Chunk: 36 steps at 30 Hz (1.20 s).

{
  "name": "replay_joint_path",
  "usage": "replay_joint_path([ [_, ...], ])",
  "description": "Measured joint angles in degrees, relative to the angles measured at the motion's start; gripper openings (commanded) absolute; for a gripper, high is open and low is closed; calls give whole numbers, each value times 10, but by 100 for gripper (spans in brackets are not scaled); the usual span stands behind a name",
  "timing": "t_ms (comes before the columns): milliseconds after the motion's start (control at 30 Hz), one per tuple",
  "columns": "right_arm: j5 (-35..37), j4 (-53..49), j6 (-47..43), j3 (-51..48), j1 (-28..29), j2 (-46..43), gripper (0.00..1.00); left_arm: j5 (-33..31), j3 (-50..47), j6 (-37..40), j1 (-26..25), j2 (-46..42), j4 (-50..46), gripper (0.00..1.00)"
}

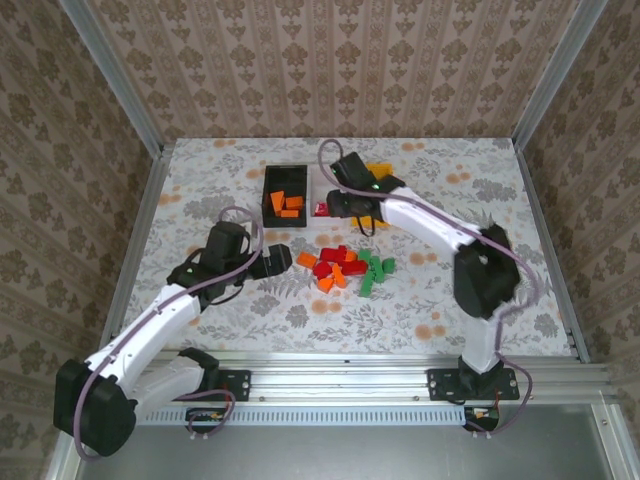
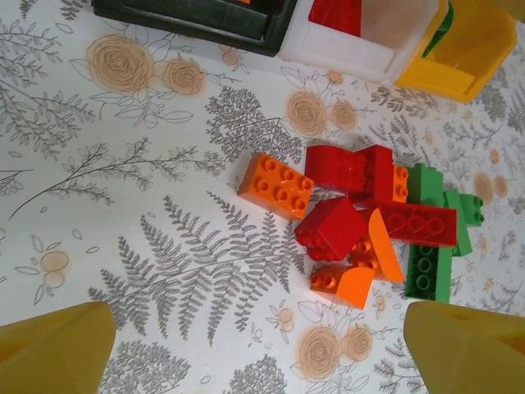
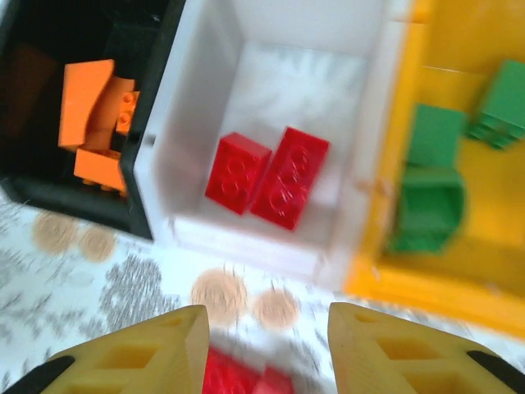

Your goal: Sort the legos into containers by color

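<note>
Three containers stand side by side at the back: a black bin holding orange legos, a white bin with two red legos lying in it, and a yellow bin holding green legos. My right gripper hovers just in front of the white bin, open and empty. A loose pile of red, orange and green legos lies mid-table. My left gripper is wide open just left of the pile, near an orange brick and a red brick.
The right arm reaches over the yellow bin and hides most of it in the top view. Metal frame rails edge the flowered table on both sides and at the front. Bare tabletop lies left of the pile.
</note>
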Motion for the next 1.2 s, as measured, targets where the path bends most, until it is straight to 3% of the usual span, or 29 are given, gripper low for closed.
replay_joint_path([
  [67, 10, 19, 14, -85, 3, -93, 44, 7, -2, -8, -1, 14, 18, 100],
  [200, 29, 38, 42, -216, 3, -197, 47, 16, -2, -16, -15, 52, 50, 100],
  [467, 26, 41, 84, -391, 8, -214, 41, 17, 5, -24, -64, 116, 74, 100],
  [567, 7, 42, 99, -417, 20, -234, 43, 15, 7, -25, -77, 116, 80, 100],
  [800, -7, 75, 186, -447, 80, -285, 58, 7, 7, -32, -84, 116, 85, 100],
  [967, 15, 92, 254, -448, 117, -260, 57, 6, 17, -33, -88, 124, 85, 100],
  [1200, 42, 124, 308, -451, 123, -201, 51, -1, 20, -33, -89, 124, 83, 100],
])
